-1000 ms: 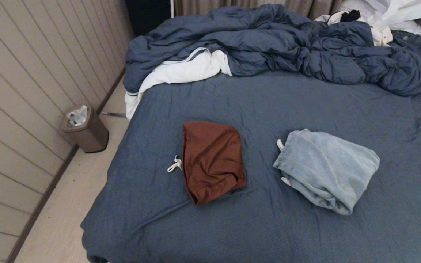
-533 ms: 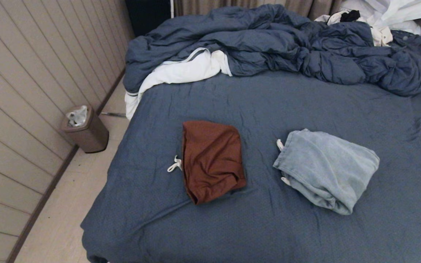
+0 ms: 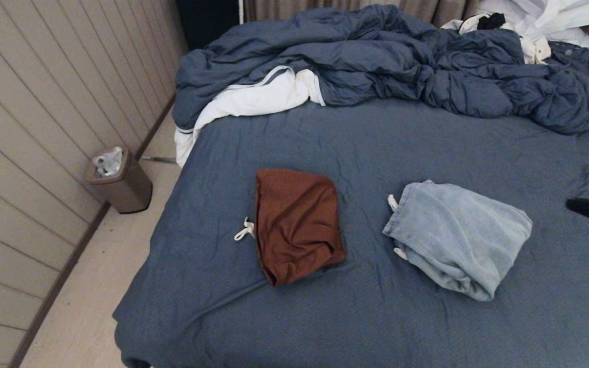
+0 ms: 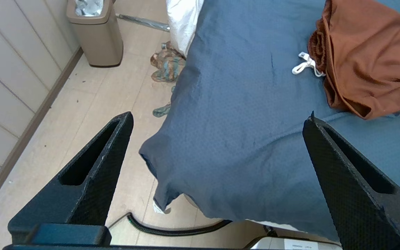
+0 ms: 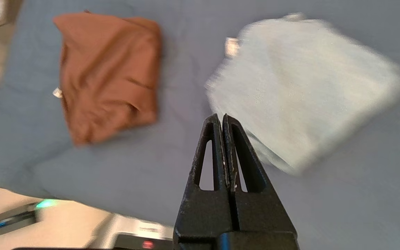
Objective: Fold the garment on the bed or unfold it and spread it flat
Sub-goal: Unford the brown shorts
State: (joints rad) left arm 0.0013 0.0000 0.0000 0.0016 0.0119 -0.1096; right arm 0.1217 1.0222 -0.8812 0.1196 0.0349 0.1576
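Note:
On the bed's slate-blue sheet (image 3: 376, 143) lie two folded garments. A rust-brown one (image 3: 297, 225) with a white drawstring lies left of the middle, and a light blue one (image 3: 458, 237) lies to its right. My right gripper (image 3: 575, 206) pokes in from the right edge, above the sheet and apart from the light blue garment. In the right wrist view it (image 5: 222, 116) is shut and empty, with the light blue garment (image 5: 304, 86) and the brown one (image 5: 109, 73) beyond it. My left gripper (image 4: 219, 116) hangs open over the bed's near left corner, short of the brown garment (image 4: 363, 59).
The rumpled blue duvet (image 3: 386, 56) with white lining fills the far end of the bed, with white clothes (image 3: 545, 20) behind it. A brown bin (image 3: 119, 180) stands on the floor by the panelled wall. A rag (image 4: 168, 65) and a black cable (image 4: 175, 227) lie on the floor.
My right gripper has come into the head view at the right edge. Both garments lie where they were.

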